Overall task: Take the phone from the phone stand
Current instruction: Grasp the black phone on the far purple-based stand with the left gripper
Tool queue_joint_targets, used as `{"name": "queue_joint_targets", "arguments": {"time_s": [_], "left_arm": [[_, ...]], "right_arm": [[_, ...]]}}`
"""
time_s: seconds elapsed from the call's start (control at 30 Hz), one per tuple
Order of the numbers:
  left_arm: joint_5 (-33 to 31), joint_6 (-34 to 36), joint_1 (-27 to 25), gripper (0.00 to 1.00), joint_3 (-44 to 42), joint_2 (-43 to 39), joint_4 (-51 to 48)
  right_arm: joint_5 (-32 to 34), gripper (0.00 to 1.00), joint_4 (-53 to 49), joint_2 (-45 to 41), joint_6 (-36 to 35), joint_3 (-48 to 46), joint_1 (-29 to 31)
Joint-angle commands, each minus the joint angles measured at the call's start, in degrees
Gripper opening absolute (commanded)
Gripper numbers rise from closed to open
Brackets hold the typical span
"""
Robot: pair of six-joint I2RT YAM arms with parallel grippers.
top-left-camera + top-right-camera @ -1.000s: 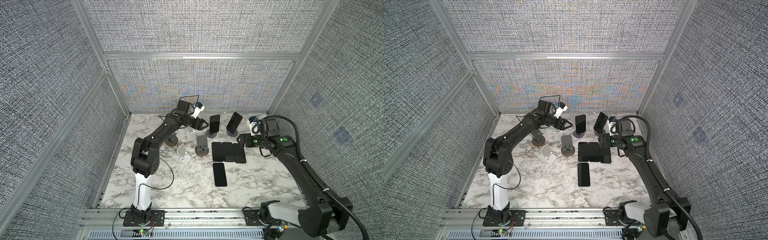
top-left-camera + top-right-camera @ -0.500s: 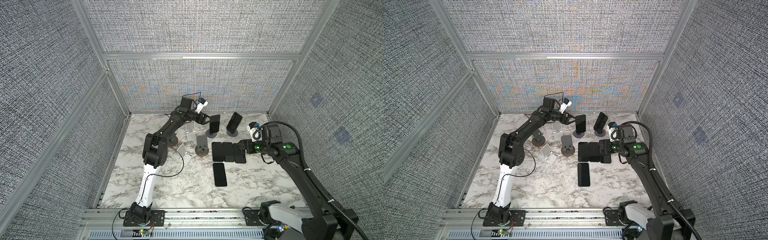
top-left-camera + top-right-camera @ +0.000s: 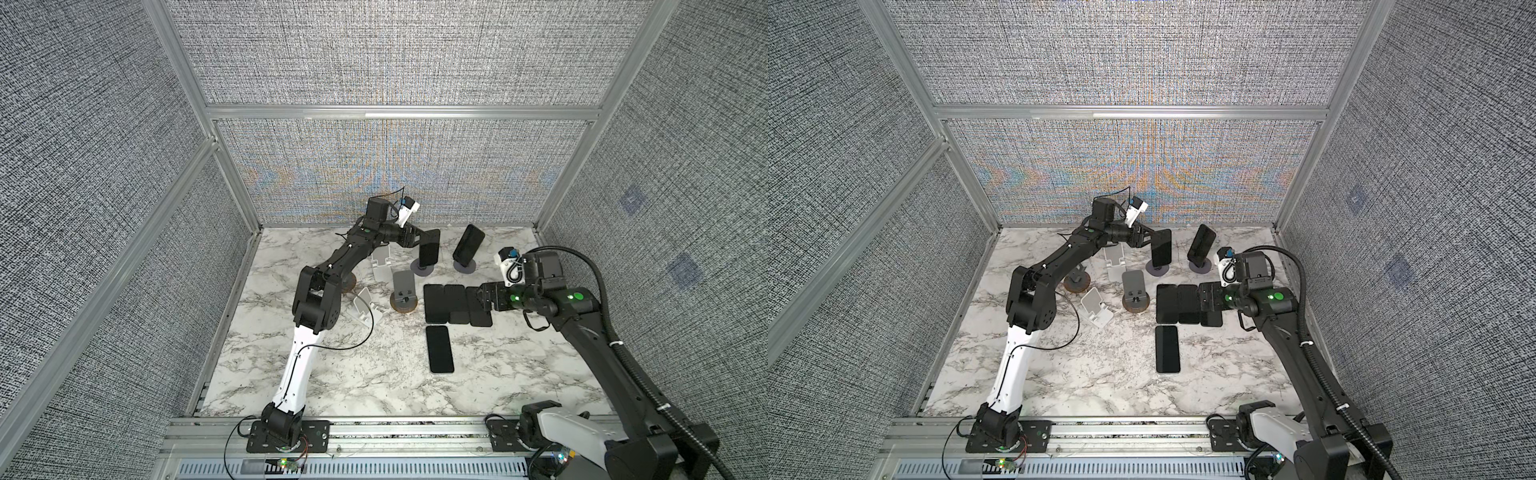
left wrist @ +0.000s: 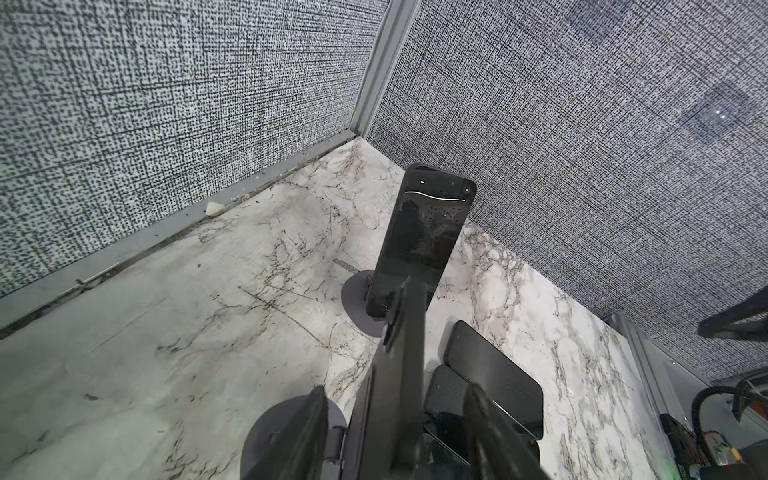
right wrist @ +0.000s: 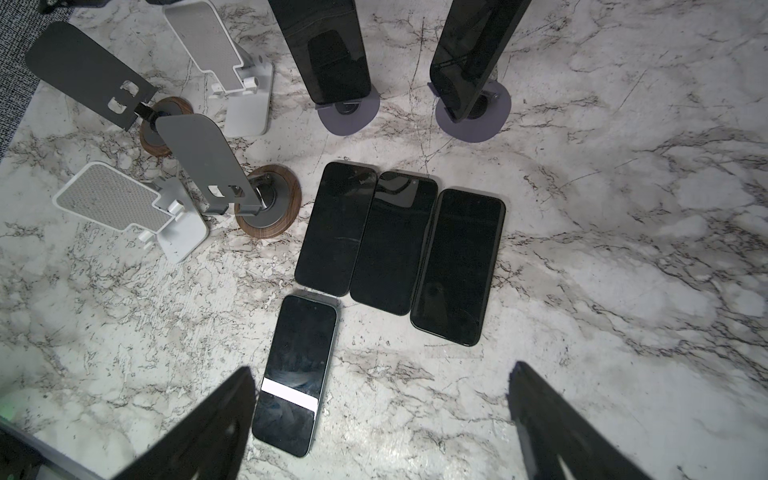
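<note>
Left gripper (image 4: pixel 394 388) straddles the phone (image 5: pixel 328 50), seated on its stand (image 5: pixel 353 118) between half-spread jaws, a gap showing one side. An off-centre squeeze could topple phone and stand. Right gripper (image 5: pixel 380 371) gapes, empty.

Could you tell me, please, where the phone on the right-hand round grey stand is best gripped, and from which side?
Probably across its long edges near the free top end, from above: the phone leans back with its lower end seated on the stand, leaving the upper part clear.
</note>
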Motion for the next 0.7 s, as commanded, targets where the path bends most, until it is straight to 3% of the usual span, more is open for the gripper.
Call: {"name": "queue_joint_targets", "arguments": {"time_s": [0.0, 0.23, 0.53, 0.67], "left_arm": [[1.42, -1.66, -0.3, 0.46, 0.21, 0.46, 4.19], [1.59, -1.77, -0.66, 0.26, 0.65, 0.93, 5.14], [1.55, 0.49, -0.79, 0.14, 2.3, 1.94, 1.24], [1.23, 1.2, -0.81, 0.14, 2.34, 2.12, 0.01]], "right_arm": [[0.46, 0.9, -0.81, -0.39, -0.21, -0.12, -0.02], [1.01, 0.9, -1.35, -0.9, -0.29, -0.38, -0.05], [1.81, 0.9, -1.31, -0.6, -0.45, -0.17, 0.02], [2.09, 0.9, -1.26, -0.47, -0.65, 0.01, -0.02]]}}
